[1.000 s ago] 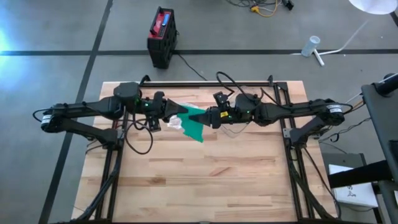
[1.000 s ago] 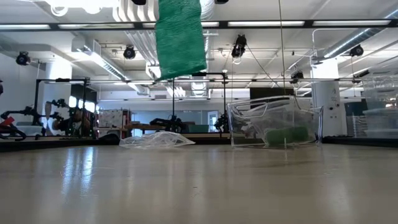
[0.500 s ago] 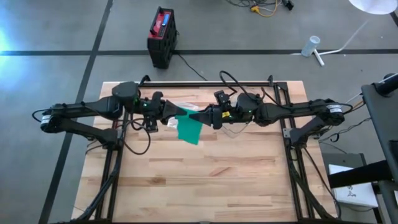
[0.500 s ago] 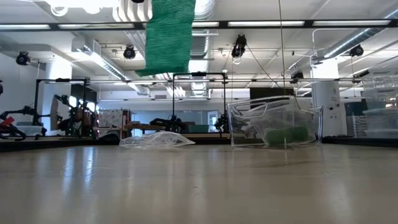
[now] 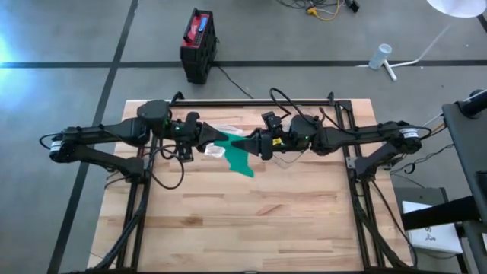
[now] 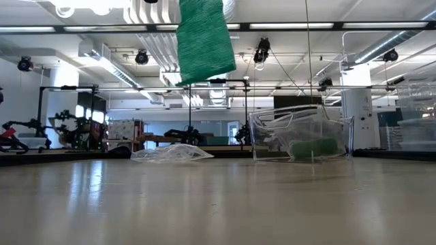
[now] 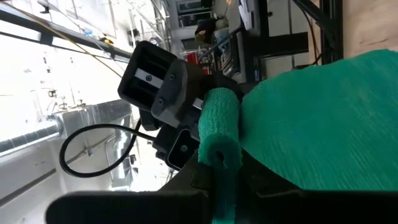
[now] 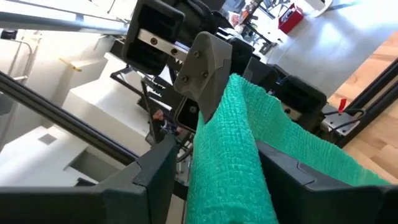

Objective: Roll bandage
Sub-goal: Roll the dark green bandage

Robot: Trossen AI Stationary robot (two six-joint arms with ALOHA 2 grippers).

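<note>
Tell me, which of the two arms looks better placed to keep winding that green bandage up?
Probably the left. The left gripper is shut on the rolled end of the green bandage, so turning it would wind in the hanging tail. The right gripper holds the strip loosely, guiding it.

No lettering, label, brand mark or number can be read anywhere in these views. The red-and-black case (image 5: 198, 44) on the floor beyond the table's far edge may carry markings on its top, but they are too small to make out, and nothing in the room behind the table shows a legible sign.
</note>
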